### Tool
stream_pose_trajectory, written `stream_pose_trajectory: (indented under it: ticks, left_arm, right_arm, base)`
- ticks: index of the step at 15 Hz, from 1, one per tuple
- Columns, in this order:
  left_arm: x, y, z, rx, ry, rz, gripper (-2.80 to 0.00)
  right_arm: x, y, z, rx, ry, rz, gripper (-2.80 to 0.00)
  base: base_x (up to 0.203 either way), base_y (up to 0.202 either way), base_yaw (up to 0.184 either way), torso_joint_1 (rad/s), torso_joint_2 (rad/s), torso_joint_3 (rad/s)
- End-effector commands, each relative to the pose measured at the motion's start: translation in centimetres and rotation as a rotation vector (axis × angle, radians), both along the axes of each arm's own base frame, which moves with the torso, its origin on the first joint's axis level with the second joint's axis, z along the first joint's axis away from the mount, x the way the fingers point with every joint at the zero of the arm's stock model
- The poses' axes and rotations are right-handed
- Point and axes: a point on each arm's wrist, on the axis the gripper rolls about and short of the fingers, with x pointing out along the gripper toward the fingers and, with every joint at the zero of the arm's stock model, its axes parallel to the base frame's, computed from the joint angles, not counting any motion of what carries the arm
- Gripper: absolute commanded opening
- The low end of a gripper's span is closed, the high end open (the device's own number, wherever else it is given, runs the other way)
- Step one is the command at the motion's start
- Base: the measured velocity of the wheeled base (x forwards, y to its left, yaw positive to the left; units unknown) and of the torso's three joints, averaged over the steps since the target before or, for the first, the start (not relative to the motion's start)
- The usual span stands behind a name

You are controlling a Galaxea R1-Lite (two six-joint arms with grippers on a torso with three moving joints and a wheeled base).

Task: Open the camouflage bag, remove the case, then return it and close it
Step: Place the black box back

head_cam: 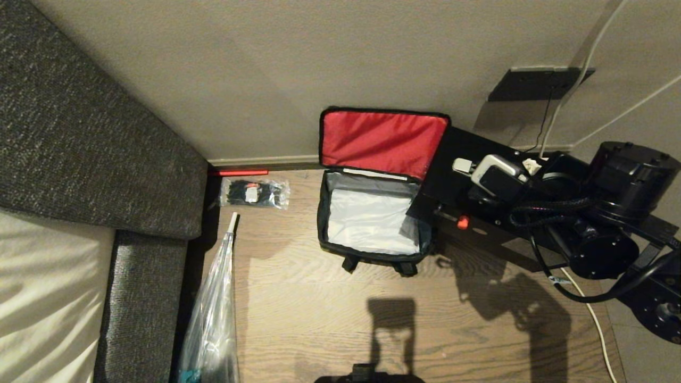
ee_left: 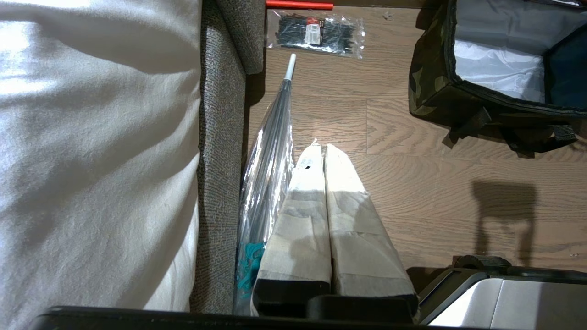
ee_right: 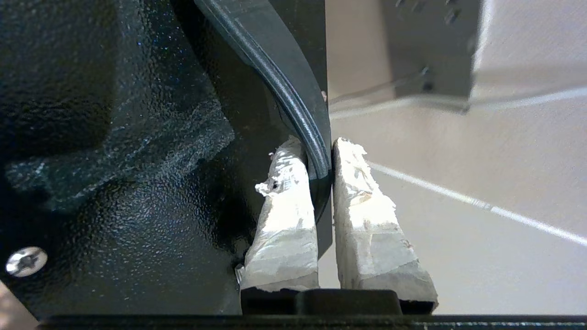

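Note:
The camouflage bag point(head_cam: 372, 259) stands open on the wood floor by the wall, its red-lined lid point(head_cam: 380, 141) leaning back against the wall. Its silver-grey inside looks empty. In the left wrist view its camouflage side point(ee_left: 429, 87) shows. The black case point(head_cam: 449, 159) hangs tilted just right of the bag, a small red tab point(head_cam: 463, 222) on its side. My right gripper point(ee_right: 321, 151) is shut on a thin edge of the case point(ee_right: 114, 160). My left gripper point(ee_left: 319, 147) is shut on nothing, parked over the floor well left of the bag.
A grey sofa point(head_cam: 80, 133) with a white cover fills the left side. A clear folded umbrella point(head_cam: 213, 308), a packet of black ties point(head_cam: 254, 193) and a red stick point(head_cam: 238, 172) lie beside it. A dark wall panel point(head_cam: 537, 83) and a white cable point(head_cam: 590, 314) are at right.

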Motion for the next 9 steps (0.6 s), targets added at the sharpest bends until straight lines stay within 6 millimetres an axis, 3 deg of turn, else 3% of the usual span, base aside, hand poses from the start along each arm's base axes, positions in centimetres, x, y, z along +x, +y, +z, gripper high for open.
stream_pose_trajectory:
  ticks: [1, 9]
  left_arm:
    - [0.0, 0.0, -0.1, -0.001, 0.001, 0.001, -2.80]
    - [0.0, 0.0, -0.1, -0.001, 0.001, 0.001, -2.80]
  right_arm:
    - [0.0, 1.1, 1.0, 0.003, -0.015, 0.029, -2.80]
    - [0.9, 6.6, 1.3, -0.014, 0.016, 0.162, -2.80]
  base:
    - [0.000, 0.000, 0.000, 0.000, 0.00, 0.000]
    - [0.000, 0.000, 0.000, 0.000, 0.00, 0.000]
